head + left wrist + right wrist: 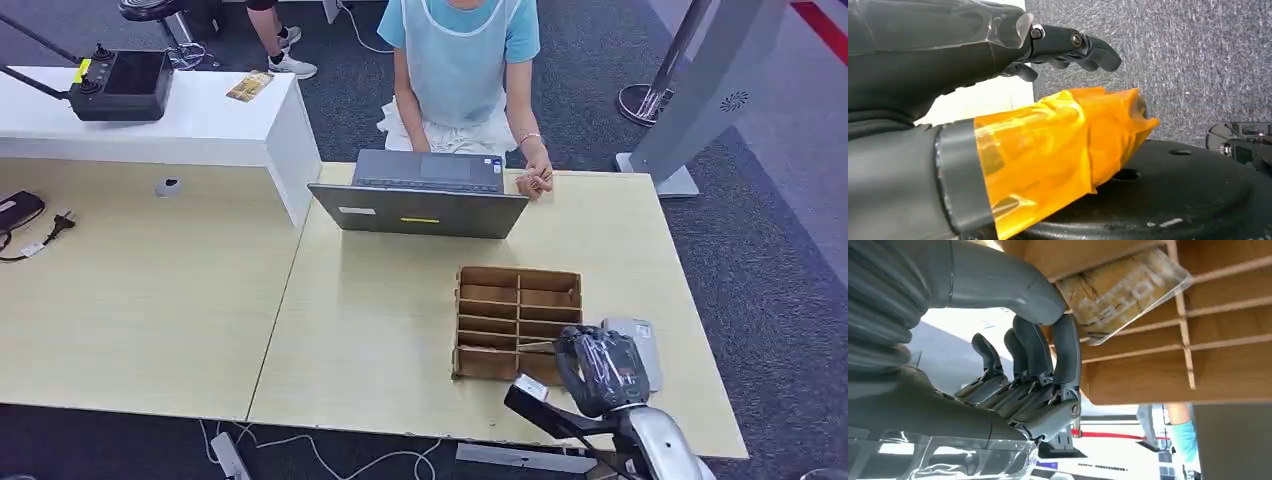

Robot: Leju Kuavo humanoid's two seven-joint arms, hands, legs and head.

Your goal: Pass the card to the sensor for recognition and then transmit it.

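Pick-up step: right robot hand [1048, 365] pinches card [1120, 292] in wooden organizer [517, 322], counter's 5 o'clock. Next: lift clear toward sensor [640, 345]. Left robot hand [1068, 47] spread, holding nothing.

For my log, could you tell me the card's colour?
Yellow-gold with pale lettering, best in the right wrist view: card.

Right hand [1013, 370] pinches; left hand [973, 75] fingers [1083, 47] extended.
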